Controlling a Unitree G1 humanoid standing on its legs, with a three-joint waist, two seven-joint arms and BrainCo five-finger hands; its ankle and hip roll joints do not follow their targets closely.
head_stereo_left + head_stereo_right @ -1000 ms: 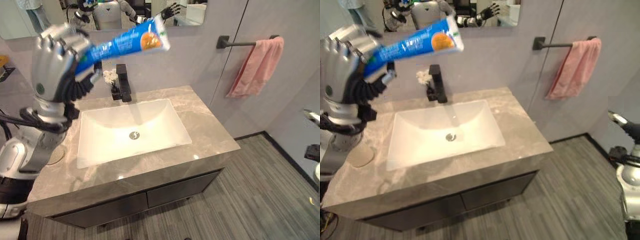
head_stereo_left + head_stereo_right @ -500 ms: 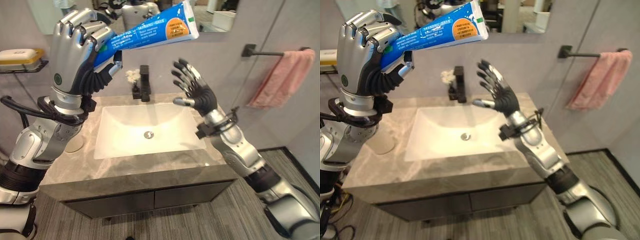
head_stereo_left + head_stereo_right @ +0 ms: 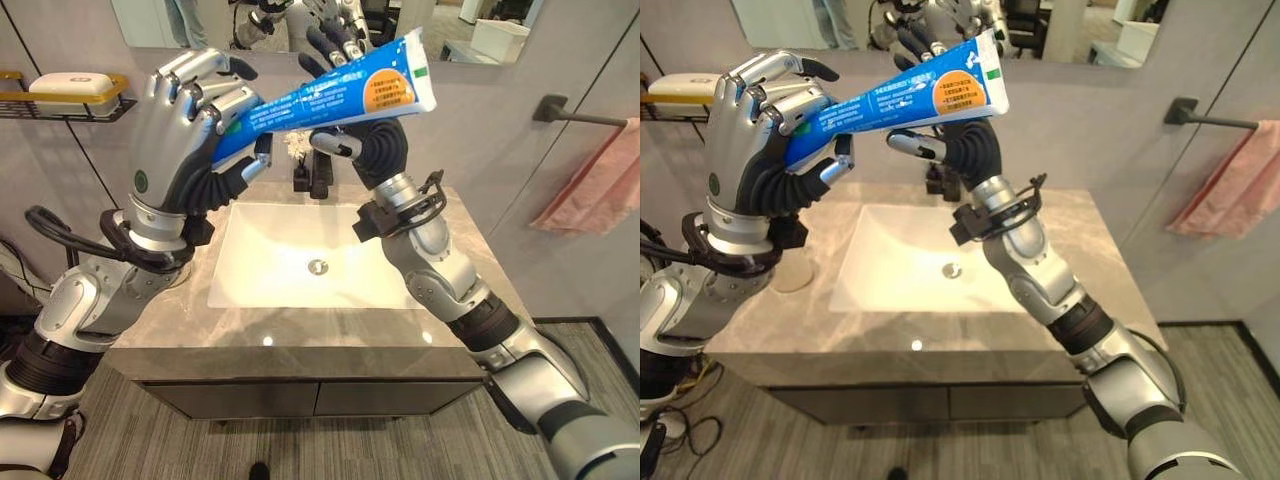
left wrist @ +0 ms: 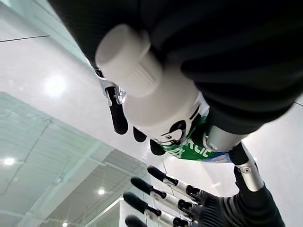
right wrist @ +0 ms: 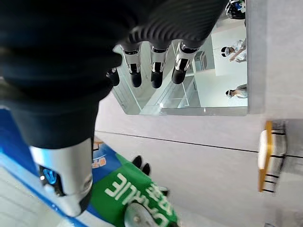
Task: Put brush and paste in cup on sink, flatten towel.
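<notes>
Above the sink, the left hand grips the toothpaste tube while the right hand waits behind it, fingers spread. Handover seems underway; the right must close on the tube.

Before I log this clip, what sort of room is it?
A bathroom, most likely: a white sink set in a grey stone vanity counter with a black faucet, a mirror above it, and a pink towel hanging from a wall bar.

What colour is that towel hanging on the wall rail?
The hanging cloth towel is pink, seen best in the left eye view.
</notes>
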